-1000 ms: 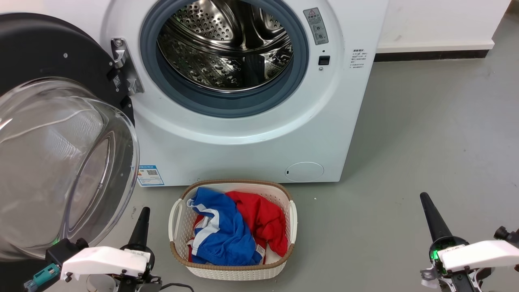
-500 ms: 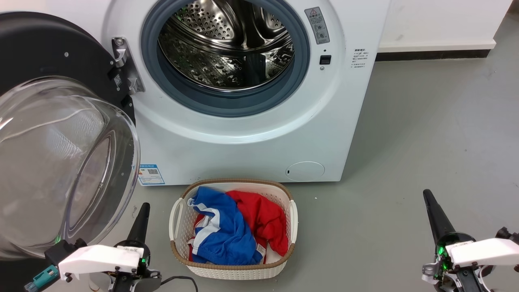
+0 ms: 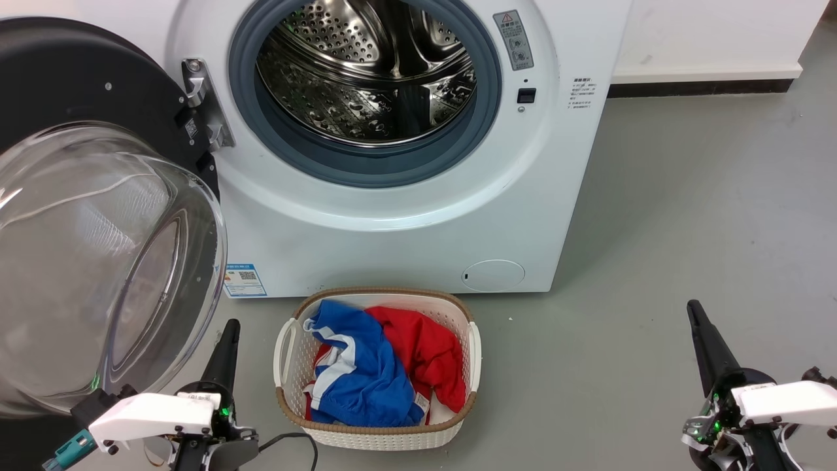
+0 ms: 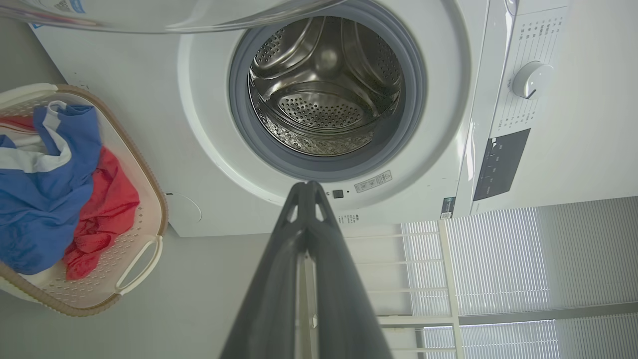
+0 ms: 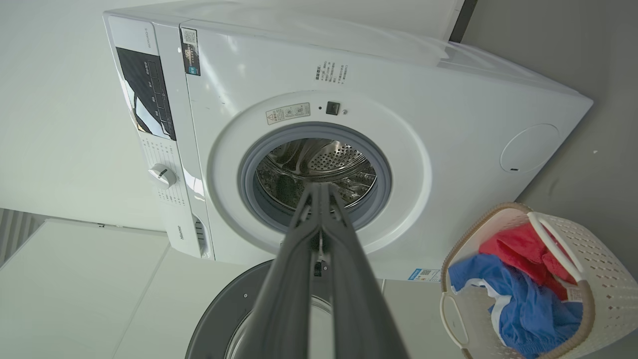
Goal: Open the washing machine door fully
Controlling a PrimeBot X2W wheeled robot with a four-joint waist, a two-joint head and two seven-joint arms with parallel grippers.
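The washing machine door (image 3: pixel 72 85) is swung wide open to the left of the white machine (image 3: pixel 405 222). Its black ring hangs from the metal hinge (image 3: pixel 199 98), and its clear glass bowl (image 3: pixel 98 261) bulges toward me. The steel drum (image 3: pixel 366 72) is exposed and looks empty. My left gripper (image 3: pixel 230 325) is shut, low at the bottom left, just right of the bowl and apart from it. My right gripper (image 3: pixel 693 307) is shut too, low at the bottom right over bare floor. In the left wrist view the left gripper (image 4: pixel 306 185) points at the drum (image 4: pixel 324 94). The right gripper (image 5: pixel 319 187) points at the drum (image 5: pixel 319 169), above the door (image 5: pixel 234 309).
A white laundry basket (image 3: pixel 376 437) with blue and red clothes stands on the grey floor before the machine, between my grippers. A small round white flap (image 3: pixel 493 275) sits at the machine's lower front. A white wall runs behind at the right.
Both arms have drifted slightly higher in the head view, and the picture has shifted a little. The door and basket have kept their places.
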